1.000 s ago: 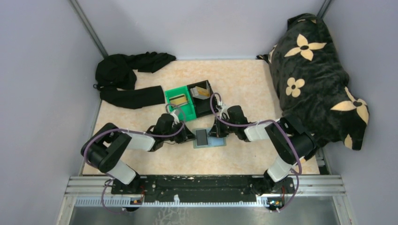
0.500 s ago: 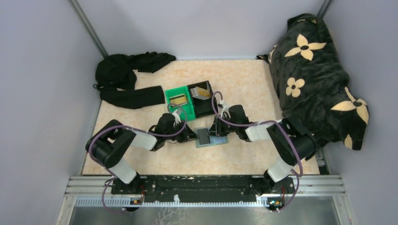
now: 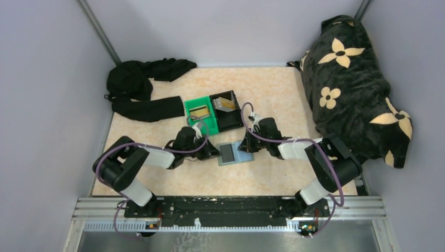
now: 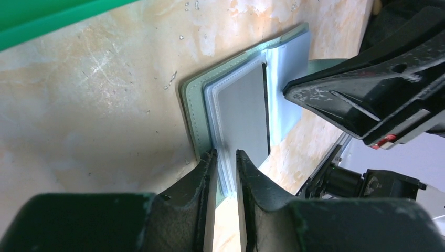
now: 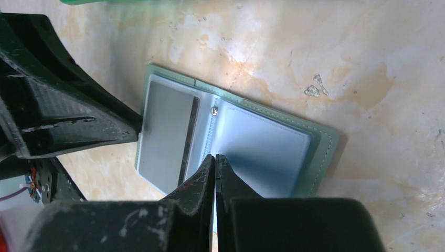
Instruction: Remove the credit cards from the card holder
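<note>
The grey-blue card holder (image 3: 243, 156) lies open on the table between my two grippers. Its left panel holds a pale grey credit card (image 5: 168, 126) with a dark stripe along one edge, also seen in the left wrist view (image 4: 244, 113). My left gripper (image 4: 225, 156) is slightly open at the outer edge of that left panel and its sleeves. My right gripper (image 5: 215, 157) is shut with its tip over the pale right panel (image 5: 262, 152), close to the spine; nothing shows between its fingers. A tan-gold card (image 3: 199, 111) lies in the green bin and another (image 3: 226, 102) leans in the black bin.
The green bin (image 3: 212, 125) and black bin (image 3: 234, 122) stand side by side just behind the card holder. Black clothing (image 3: 141, 89) lies at the back left. A black flowered blanket (image 3: 351, 79) fills the right side. Grey walls enclose the table.
My right arm has drawn back a little to the right, uncovering more of the holder's right panel. The left gripper stays at the left panel.
</note>
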